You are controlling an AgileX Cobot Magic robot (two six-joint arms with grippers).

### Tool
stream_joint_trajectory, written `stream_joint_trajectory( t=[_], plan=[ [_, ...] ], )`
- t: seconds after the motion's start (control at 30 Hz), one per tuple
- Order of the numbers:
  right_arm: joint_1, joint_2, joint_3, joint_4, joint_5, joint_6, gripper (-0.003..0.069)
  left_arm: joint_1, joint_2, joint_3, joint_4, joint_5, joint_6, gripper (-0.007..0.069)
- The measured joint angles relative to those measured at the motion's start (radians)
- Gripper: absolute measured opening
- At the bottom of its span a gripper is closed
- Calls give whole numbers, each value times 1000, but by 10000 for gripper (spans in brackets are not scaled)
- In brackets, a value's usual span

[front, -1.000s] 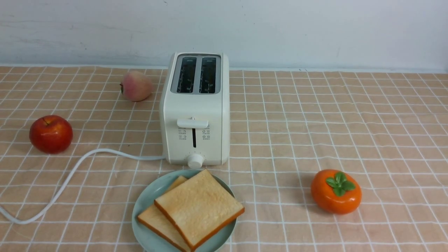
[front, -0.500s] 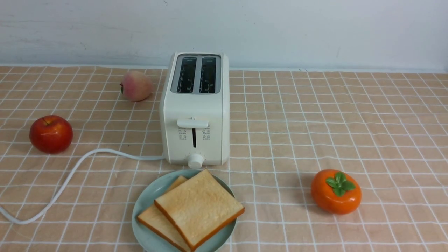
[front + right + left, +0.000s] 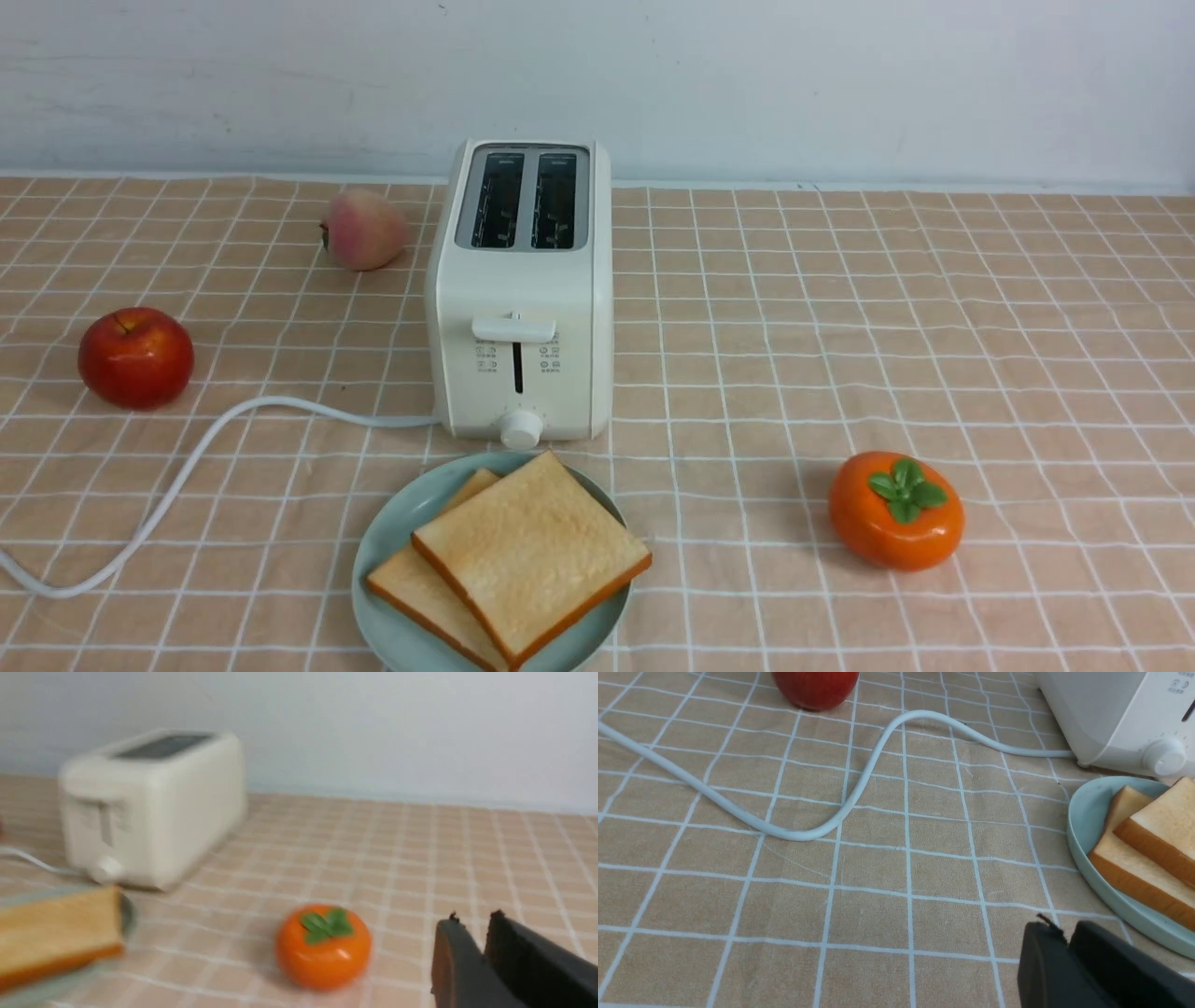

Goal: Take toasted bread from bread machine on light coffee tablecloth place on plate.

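Two slices of toasted bread lie overlapped on the mint plate (image 3: 373, 551), the upper slice (image 3: 532, 551) resting across the lower one (image 3: 411, 588). Just behind the plate stands the cream bread machine (image 3: 523, 280) on the light coffee tablecloth (image 3: 794, 327), both slots dark and empty. Neither arm shows in the front view. In the left wrist view my left gripper (image 3: 1066, 931) hovers over cloth beside the plate (image 3: 1083, 826), its fingers pressed together and empty. My right gripper (image 3: 472, 919) hangs near the persimmon (image 3: 322, 947), a narrow gap between its tips, holding nothing.
A red apple (image 3: 136, 358) and a peach (image 3: 364, 230) sit left of the toaster. The white cord (image 3: 187, 467) snakes from the toaster to the left front edge. An orange persimmon (image 3: 896, 511) rests at the front right. A pale wall closes the back.
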Motion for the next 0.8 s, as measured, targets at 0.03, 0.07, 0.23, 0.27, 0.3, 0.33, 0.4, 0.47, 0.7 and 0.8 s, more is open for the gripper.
stream_joint_trajectory(
  t=[0.03, 0.07, 0.23, 0.27, 0.3, 0.33, 0.4, 0.47, 0.7, 0.8],
  plan=[
    [-53, -1, 52, -11, 32, 14, 111, 0, 0, 0, 0, 1, 0, 72],
    [-82, -1, 62, -12, 88, 28, 111, 0, 0, 0, 0, 0, 0, 74],
    [-132, -1, 64, -18, 123, 86, 115, 0, 0, 0, 0, 3, 0, 74],
    [-132, -1, 64, -18, 123, 87, 115, 0, 0, 0, 0, 3, 0, 74],
    [-132, -1, 64, -17, 123, 94, 115, 0, 0, 0, 0, 3, 0, 74],
    [-132, -1, 64, -10, 123, 96, 116, 0, 0, 0, 0, 3, 0, 74],
    [-132, -1, 64, -4, 124, 97, 118, 0, 0, 0, 0, 3, 0, 74],
    [-132, -1, 64, -2, 125, 97, 121, 0, 0, 0, 0, 3, 0, 75],
    [-132, -1, 64, -2, 128, 97, 132, 0, 0, 0, 0, 3, -1, 81],
    [-132, -1, 64, -2, 128, 97, 138, 0, 0, 0, 0, 3, -1, 85]
  ],
)
